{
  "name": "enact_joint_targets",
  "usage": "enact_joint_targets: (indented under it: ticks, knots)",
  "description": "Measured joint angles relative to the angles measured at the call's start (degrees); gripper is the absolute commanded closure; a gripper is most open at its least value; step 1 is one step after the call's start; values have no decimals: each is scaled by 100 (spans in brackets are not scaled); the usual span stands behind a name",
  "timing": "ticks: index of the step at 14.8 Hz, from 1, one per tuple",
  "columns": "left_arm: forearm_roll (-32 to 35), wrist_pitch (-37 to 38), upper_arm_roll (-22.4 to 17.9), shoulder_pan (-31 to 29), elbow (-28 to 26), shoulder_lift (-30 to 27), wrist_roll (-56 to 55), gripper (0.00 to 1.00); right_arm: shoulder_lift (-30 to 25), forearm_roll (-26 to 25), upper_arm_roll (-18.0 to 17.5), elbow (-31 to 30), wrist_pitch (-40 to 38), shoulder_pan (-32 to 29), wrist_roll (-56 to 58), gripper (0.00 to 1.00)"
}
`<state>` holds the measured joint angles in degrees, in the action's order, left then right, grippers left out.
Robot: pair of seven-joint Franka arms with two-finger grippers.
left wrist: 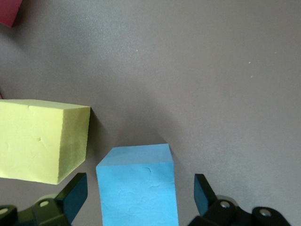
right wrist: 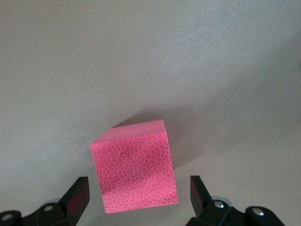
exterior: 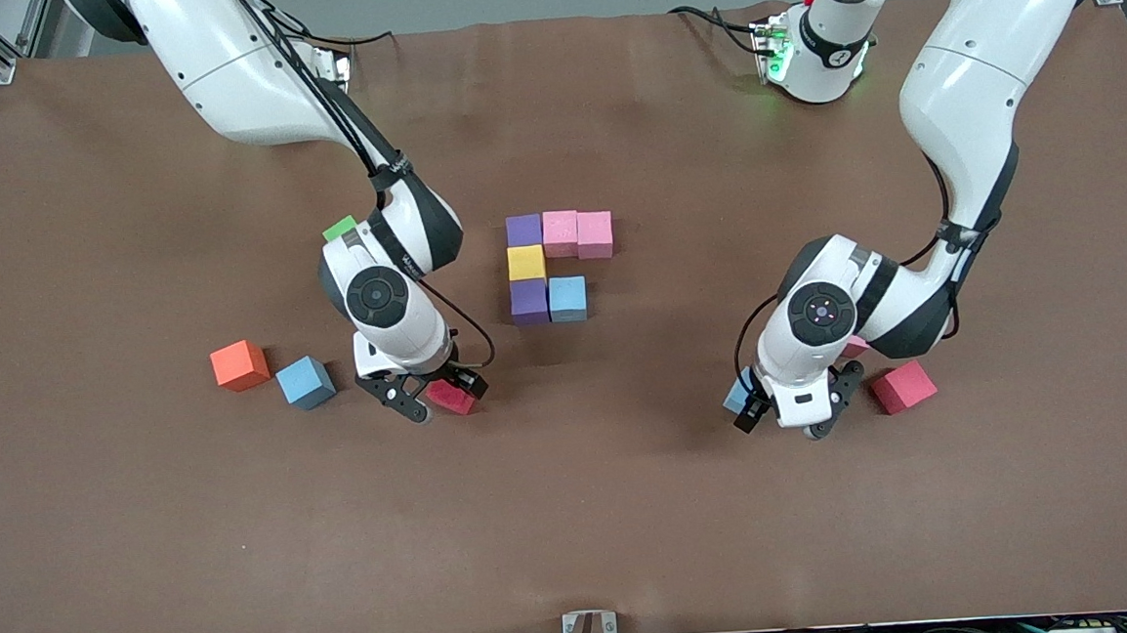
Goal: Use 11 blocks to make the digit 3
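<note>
Six foam cubes sit packed mid-table in the front view: a purple block (exterior: 523, 229) and two pink blocks (exterior: 559, 232) (exterior: 595, 233) in a row, a yellow block (exterior: 526, 262) under the purple, then a second purple block (exterior: 528, 300) beside a light blue block (exterior: 567, 298). Toward the right arm's end lie an orange cube (exterior: 239, 365), a loose light blue cube (exterior: 305, 382) and a green cube (exterior: 340, 228) half hidden by the arm. The right gripper (exterior: 428, 395) bends low at a red block (exterior: 451, 397); the left gripper (exterior: 792, 410) hangs low near another red block (exterior: 902, 386).

Left wrist view: fingers spread, a smooth light blue block (left wrist: 137, 184) between them, untouched; a dimpled yellow block (left wrist: 40, 145) just beside.

Right wrist view: a pebble-textured red block (right wrist: 135, 165) sits between parted fingers (right wrist: 75, 197), gaps either side.
</note>
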<state>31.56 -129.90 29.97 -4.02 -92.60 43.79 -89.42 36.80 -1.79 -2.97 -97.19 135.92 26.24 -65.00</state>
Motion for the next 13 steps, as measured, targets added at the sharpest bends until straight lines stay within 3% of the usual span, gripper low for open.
enact_joint_targets:
  ticks: [4,5,7,8,13]
  knots:
    - [0,0,0,0,-91,2,13,0,77,-125,22,-1,76,2,-6,5]
    - [0,0,0,0,-121,4,14,10,97,-146,37,-1,108,2,-8,5]
    - [0,-4,0,0,-172,6,14,55,110,-209,66,-1,147,1,-9,5]
    - [0,-5,-1,-2,-182,6,14,61,110,-315,77,1,161,1,-9,5]
    - [0,-18,19,-46,-180,0,-292,64,110,-519,96,4,265,-1,-9,7]
